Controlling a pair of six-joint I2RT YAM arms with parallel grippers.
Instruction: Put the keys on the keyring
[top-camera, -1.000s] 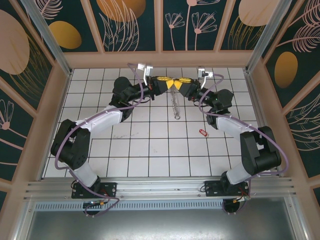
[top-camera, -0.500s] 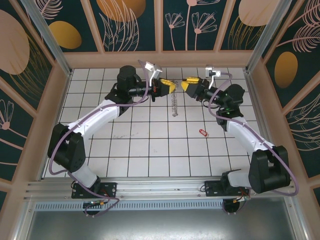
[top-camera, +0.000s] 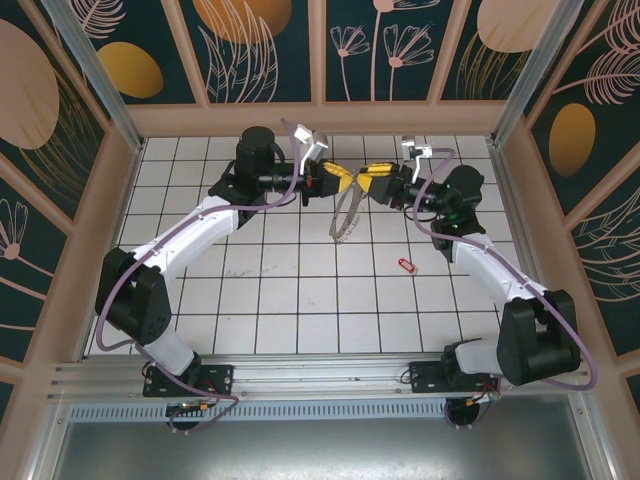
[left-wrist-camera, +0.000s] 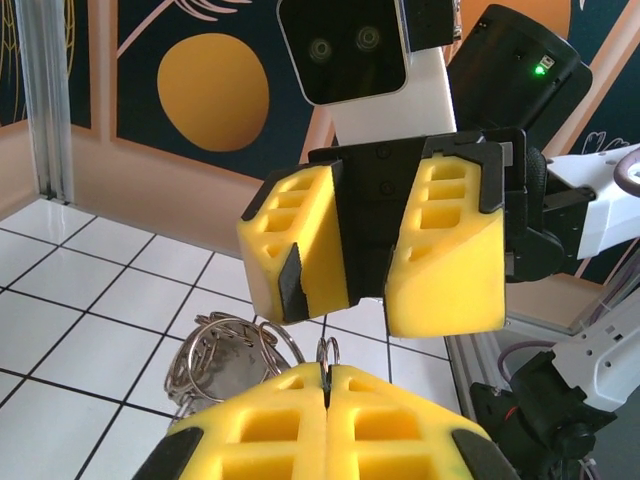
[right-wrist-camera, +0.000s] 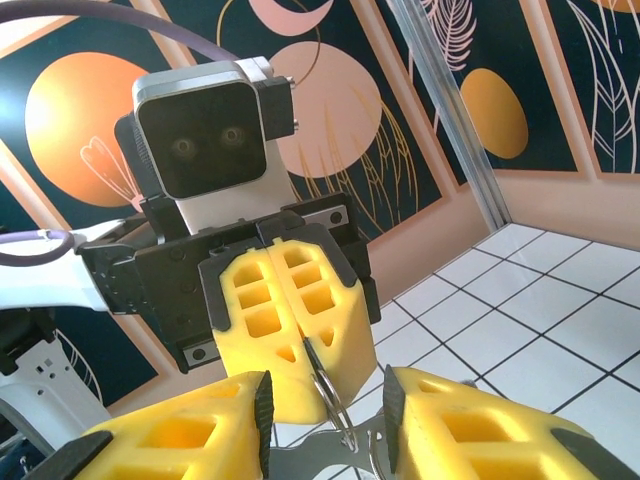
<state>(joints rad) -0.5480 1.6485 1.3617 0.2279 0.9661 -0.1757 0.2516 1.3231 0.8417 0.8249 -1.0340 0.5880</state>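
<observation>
Red clip (top-camera: 406, 264) lies on the tiled table (top-camera: 300, 300), right of centre in the top view. Farther back, at upper centre, the left gripper (top-camera: 347, 182) is clamped on the keyring (left-wrist-camera: 327, 352), its chain (top-camera: 343, 214) dangling below; the right gripper (top-camera: 367, 180) faces it tip to tip, jaws apart.

No text, label, brand, number or sign is legible in any of the views.
</observation>
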